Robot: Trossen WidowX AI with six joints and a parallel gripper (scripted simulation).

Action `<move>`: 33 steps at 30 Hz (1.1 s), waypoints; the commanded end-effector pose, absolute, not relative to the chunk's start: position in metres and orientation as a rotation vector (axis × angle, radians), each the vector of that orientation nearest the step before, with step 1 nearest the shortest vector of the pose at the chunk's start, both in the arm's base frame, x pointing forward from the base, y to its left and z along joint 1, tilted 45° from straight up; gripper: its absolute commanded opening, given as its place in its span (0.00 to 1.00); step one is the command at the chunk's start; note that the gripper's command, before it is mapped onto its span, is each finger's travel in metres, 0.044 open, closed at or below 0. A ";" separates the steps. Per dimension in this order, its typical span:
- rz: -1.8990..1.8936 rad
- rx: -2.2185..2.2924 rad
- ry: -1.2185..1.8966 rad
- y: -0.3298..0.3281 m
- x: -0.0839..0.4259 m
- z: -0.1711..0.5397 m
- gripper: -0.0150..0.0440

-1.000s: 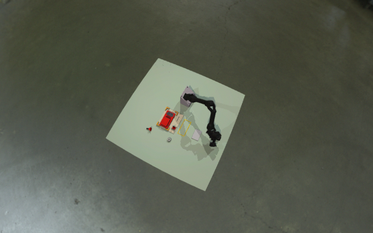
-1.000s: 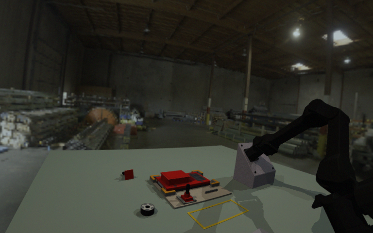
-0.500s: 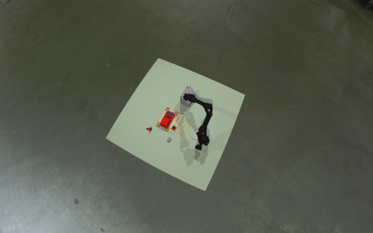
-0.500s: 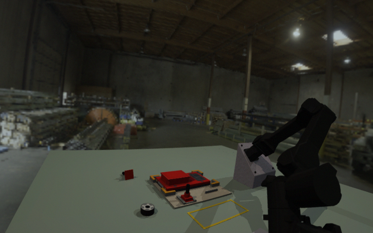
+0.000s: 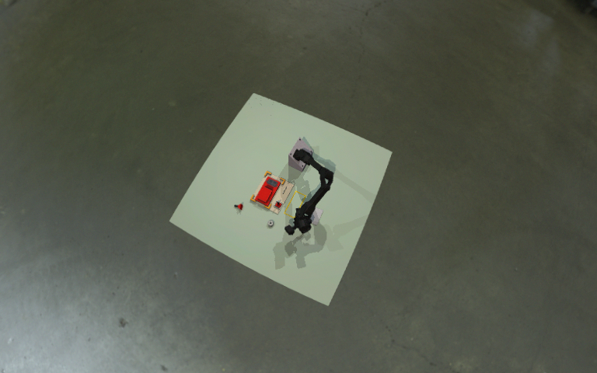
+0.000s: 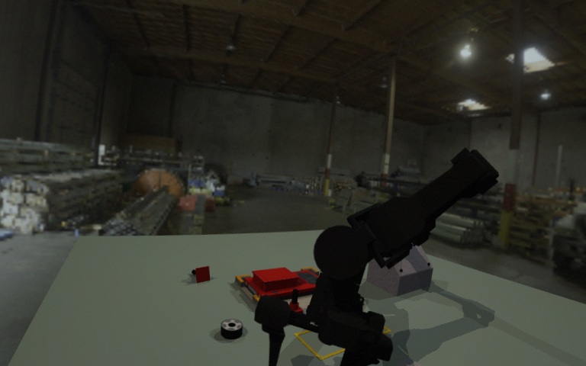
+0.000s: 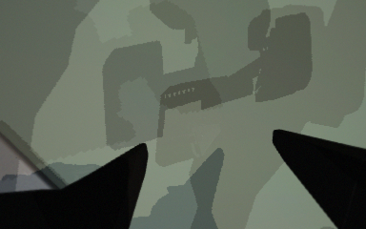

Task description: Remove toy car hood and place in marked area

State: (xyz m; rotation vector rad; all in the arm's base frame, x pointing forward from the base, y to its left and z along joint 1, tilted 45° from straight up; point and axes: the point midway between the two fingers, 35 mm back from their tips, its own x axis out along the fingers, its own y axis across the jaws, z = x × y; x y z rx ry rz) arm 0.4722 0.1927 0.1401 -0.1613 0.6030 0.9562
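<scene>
Red blocky toy car (image 5: 267, 192), hood on, sits on its tan base plate (image 5: 281, 193) mid-worktop. Yellow-outlined marked area (image 5: 294, 203) just beside it, partly under the black arm (image 5: 320, 184). Tool (image 5: 294, 228) spread wide, holding nothing, above pale green worktop (image 5: 246, 144).

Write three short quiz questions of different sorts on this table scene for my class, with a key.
1. True or false: the end effector is shut on the hood.
2. Multiple choice: the yellow outline lies between the car board and: A the arm's base, B a pale flat plate, C the black wheel.
3. Fill in: the red car sits on a board with ____ corner brackets.

Key: 1 false, it is open and holds nothing. 2 B. 3 orange.
</scene>
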 end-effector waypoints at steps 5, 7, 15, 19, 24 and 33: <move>0.859 -0.065 0.824 0.121 0.472 0.083 1.00; 0.833 -0.034 0.879 0.102 0.469 0.070 1.00; 0.725 0.080 1.084 0.025 0.441 0.023 1.00; 0.690 0.155 1.160 -0.001 0.426 0.008 1.00; 0.632 0.334 1.286 -0.042 0.394 -0.016 1.00; 0.569 0.615 1.426 -0.087 0.344 -0.036 1.00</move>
